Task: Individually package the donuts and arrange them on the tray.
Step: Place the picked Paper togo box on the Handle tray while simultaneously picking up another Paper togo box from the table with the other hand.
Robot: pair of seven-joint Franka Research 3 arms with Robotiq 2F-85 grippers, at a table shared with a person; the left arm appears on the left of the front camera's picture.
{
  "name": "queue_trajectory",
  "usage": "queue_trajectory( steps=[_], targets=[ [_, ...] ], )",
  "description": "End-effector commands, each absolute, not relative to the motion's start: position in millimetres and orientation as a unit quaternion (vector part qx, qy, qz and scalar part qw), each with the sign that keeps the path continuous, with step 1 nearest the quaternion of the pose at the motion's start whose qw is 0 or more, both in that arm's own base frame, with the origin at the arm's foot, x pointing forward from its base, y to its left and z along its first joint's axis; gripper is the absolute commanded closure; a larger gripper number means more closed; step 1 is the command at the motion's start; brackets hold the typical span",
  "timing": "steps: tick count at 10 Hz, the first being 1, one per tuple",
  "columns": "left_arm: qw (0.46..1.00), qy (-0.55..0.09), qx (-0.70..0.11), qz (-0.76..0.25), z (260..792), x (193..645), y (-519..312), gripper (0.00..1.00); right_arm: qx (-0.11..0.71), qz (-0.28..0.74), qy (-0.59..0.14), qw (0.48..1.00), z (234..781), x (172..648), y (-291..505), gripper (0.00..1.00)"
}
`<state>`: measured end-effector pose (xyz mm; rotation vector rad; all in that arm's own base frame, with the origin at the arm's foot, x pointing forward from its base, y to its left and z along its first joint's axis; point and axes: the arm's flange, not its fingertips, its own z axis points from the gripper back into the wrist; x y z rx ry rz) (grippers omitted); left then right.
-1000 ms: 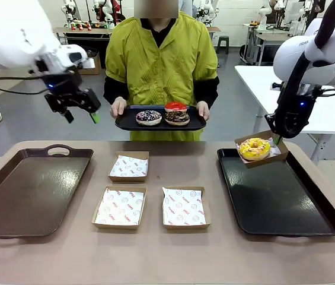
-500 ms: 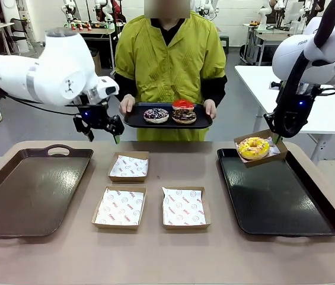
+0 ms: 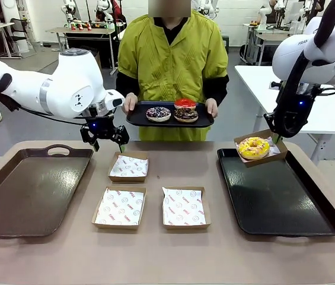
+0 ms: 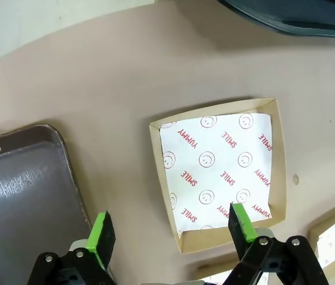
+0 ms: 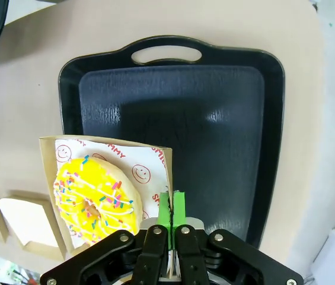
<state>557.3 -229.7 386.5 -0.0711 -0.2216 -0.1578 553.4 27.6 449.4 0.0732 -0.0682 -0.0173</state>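
Observation:
A yellow-iced donut (image 3: 254, 147) with sprinkles lies in a paper-lined cardboard box (image 3: 277, 153). My right gripper (image 3: 278, 138) is shut on that box's rim and holds it above the far left corner of the black tray (image 3: 286, 205). In the right wrist view the donut (image 5: 96, 196) and box (image 5: 137, 159) hang left of the shut right gripper (image 5: 172, 209), over the tray (image 5: 214, 113). A person holds a small black tray (image 3: 137, 119) carrying two chocolate sprinkled donuts (image 3: 158, 113) and a red-iced one (image 3: 185, 103). My left gripper (image 3: 105, 140) is open above an empty box (image 3: 128, 166), which is seen in the left wrist view (image 4: 220, 169) between the fingers (image 4: 102, 236).
Two more empty lined boxes (image 3: 120, 206) (image 3: 184, 206) lie mid-table. A brown tray (image 3: 31, 190) (image 4: 25, 190) sits at the left, its corner beside the left gripper. The person's hands grip the small tray's ends at the far table edge.
My left arm swung right and down, from high at the far left to just over the far empty box. The person's tray shifted slightly right. The right arm stayed still.

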Motion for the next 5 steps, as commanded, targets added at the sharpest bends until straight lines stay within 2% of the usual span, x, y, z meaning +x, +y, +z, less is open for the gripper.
queue_trajectory(
  steps=[1,5],
  targets=[
    [0.989,-0.114,-0.032,-0.084,393.6,554.0,-227.9,0.0,0.029,-0.007,-0.031,0.999,452.3,554.0,27.8,0.99],
    [0.989,-0.114,-0.032,-0.084,393.6,554.0,-227.9,0.0,0.029,-0.007,-0.031,0.999,452.3,554.0,27.8,0.99]
  ],
)
